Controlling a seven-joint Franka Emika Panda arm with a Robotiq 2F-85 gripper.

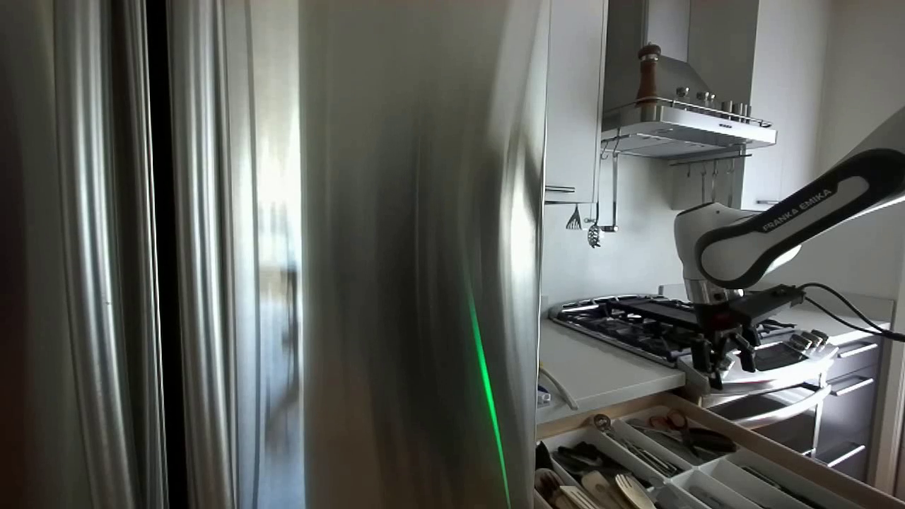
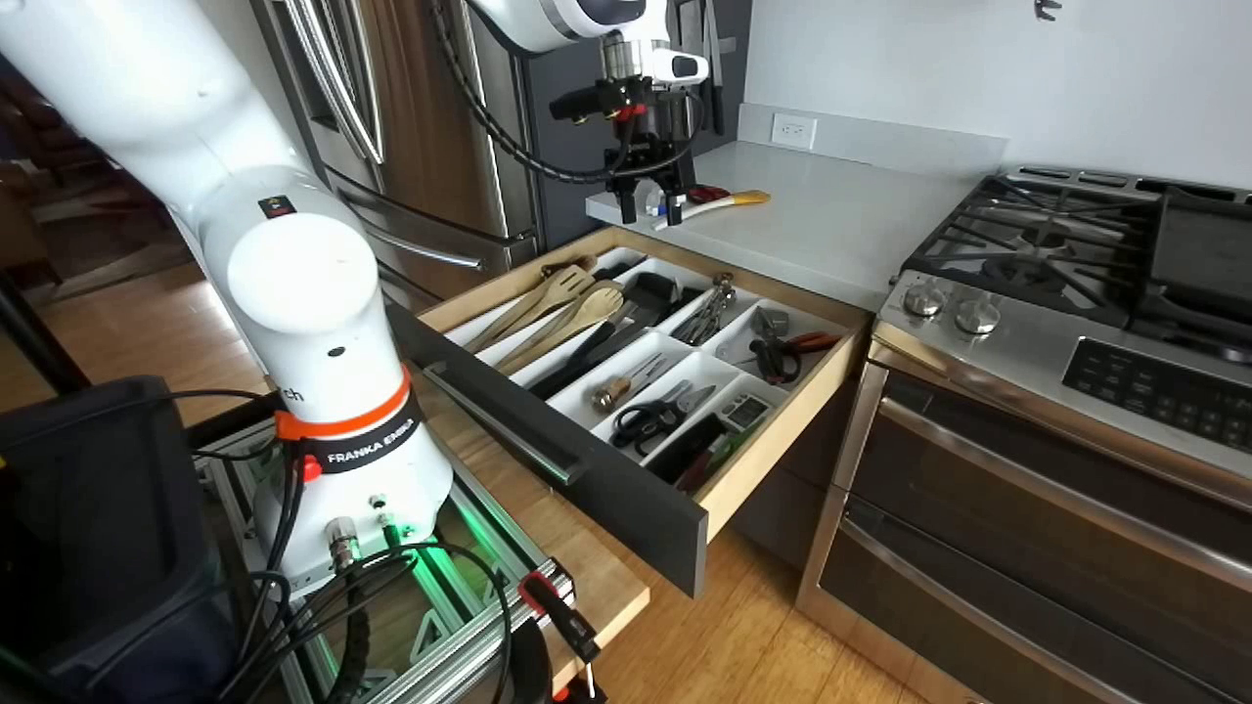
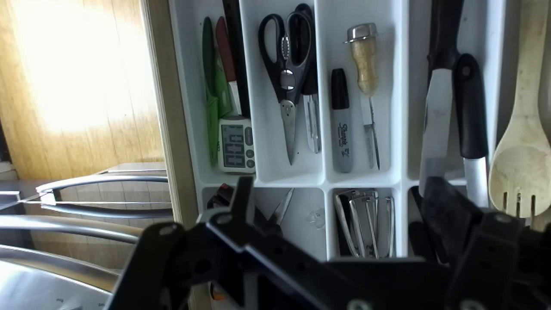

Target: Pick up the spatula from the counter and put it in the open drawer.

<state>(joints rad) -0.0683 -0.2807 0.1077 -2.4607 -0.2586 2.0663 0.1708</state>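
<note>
One white, yellow-handled spatula (image 2: 726, 201) to grab. In an exterior view it lies on the pale counter (image 2: 851, 215), 3 o'clock from the black two-finger gripper (image 2: 651, 217), a dark red object (image 2: 706, 194) just beside it; wooden, white-divided open drawer (image 2: 782, 430) at 6. Wrist view: jaws spread wide, nothing between — spatula out of frame. I'd get above it first, straddle crosswise, then lower and close gently — clear of the red object.

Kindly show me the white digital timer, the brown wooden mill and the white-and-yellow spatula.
White digital timer (image 3: 234, 145), in the wrist view: its display.
Brown wooden mill (image 1: 647, 78), in an exterior view: its body.
White-and-yellow spatula (image 2: 717, 204), in an exterior view: its white part.
</note>
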